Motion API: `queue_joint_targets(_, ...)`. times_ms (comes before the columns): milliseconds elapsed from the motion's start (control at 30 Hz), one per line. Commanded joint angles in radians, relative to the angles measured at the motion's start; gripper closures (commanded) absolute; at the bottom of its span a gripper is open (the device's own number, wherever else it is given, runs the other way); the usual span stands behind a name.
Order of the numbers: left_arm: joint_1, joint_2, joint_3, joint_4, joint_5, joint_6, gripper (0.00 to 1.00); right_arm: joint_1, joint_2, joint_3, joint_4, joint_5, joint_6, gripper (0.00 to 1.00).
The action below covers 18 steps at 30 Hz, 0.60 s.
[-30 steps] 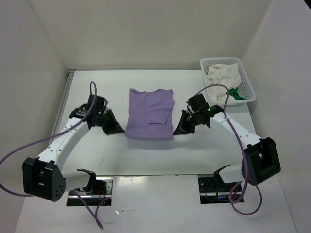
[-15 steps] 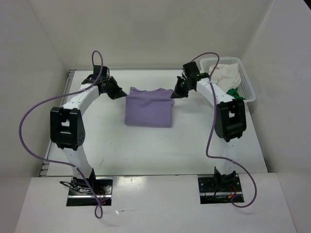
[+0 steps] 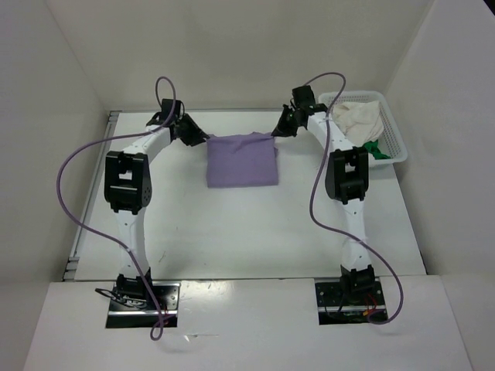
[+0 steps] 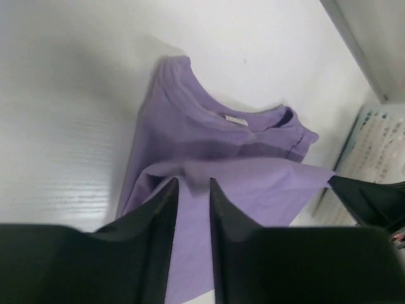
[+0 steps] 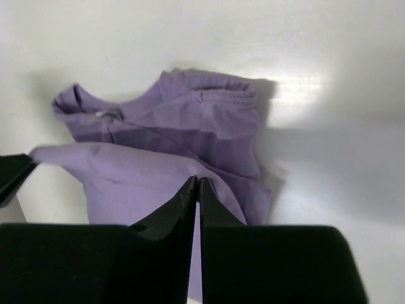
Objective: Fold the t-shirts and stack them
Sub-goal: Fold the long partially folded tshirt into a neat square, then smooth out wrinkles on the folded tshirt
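The lavender t-shirt (image 3: 241,160) lies folded in half at the far middle of the table, its lower half drawn up to just short of the collar. My left gripper (image 3: 203,139) is at its far left corner. In the left wrist view its jaws (image 4: 193,182) stand slightly apart, with the folded cloth edge (image 4: 240,183) between the tips. My right gripper (image 3: 278,131) is at the far right corner, shut on the lavender cloth (image 5: 158,171) at its tips (image 5: 197,180). The cream t-shirt (image 3: 357,117) and the green t-shirt (image 3: 377,149) lie in the basket.
A white mesh basket (image 3: 398,147) stands at the far right corner, just right of the right arm. The back wall rises right behind both grippers. Purple cables loop above both arms.
Both arms swung from the shirt's near edge to its far edge, carrying the hem up to just short of the collar. The shirt now lies half as long. My left jaws have parted.
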Motion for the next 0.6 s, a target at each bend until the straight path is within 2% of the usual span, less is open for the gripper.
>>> queue_joint_targets(0,0.005,0.024,0.051,0.056,-0.025,-0.026,0.63,-0.008,0.085,0.183,-0.039,-0.001,0.016,0.91)
queue_joint_targets(33,0.005,0.024,0.051,0.077,-0.025,-0.026,0.55,-0.008,0.094,0.203,-0.05,-0.001,0.016,0.82)
queue_joint_targets(67,0.005,0.0,0.051,0.077,-0.034,-0.026,0.51,-0.008,0.095,0.228,-0.05,-0.014,0.026,0.78)
queue_joint_targets(133,0.005,-0.032,0.036,0.105,-0.044,-0.026,0.47,-0.008,0.084,0.243,-0.05,-0.027,0.026,0.67)
queue_joint_targets(233,0.014,-0.112,-0.017,0.146,-0.039,-0.026,0.47,0.001,0.046,0.267,-0.06,-0.027,0.016,0.59)
queue_joint_targets(300,-0.025,-0.158,-0.097,0.155,-0.03,-0.026,0.51,0.013,-0.008,0.216,-0.073,-0.006,0.004,0.58)
queue_joint_targets(333,-0.044,-0.168,-0.123,0.155,-0.002,-0.009,0.51,0.03,-0.034,0.178,-0.061,-0.006,-0.005,0.57)
queue_joint_targets(400,-0.105,-0.186,-0.192,0.189,0.021,-0.009,0.51,0.062,-0.126,0.0,0.04,0.003,-0.005,0.57)
queue_joint_targets(433,-0.124,-0.186,-0.256,0.217,0.03,-0.009,0.51,0.071,-0.146,-0.096,0.078,-0.032,0.009,0.63)
queue_joint_targets(467,-0.153,-0.186,-0.281,0.23,0.03,-0.009,0.51,0.087,-0.146,-0.12,0.123,-0.053,0.009,0.77)
queue_joint_targets(567,-0.162,-0.168,-0.344,0.257,0.071,-0.025,0.51,0.099,-0.067,-0.028,0.091,-0.122,0.007,0.96)
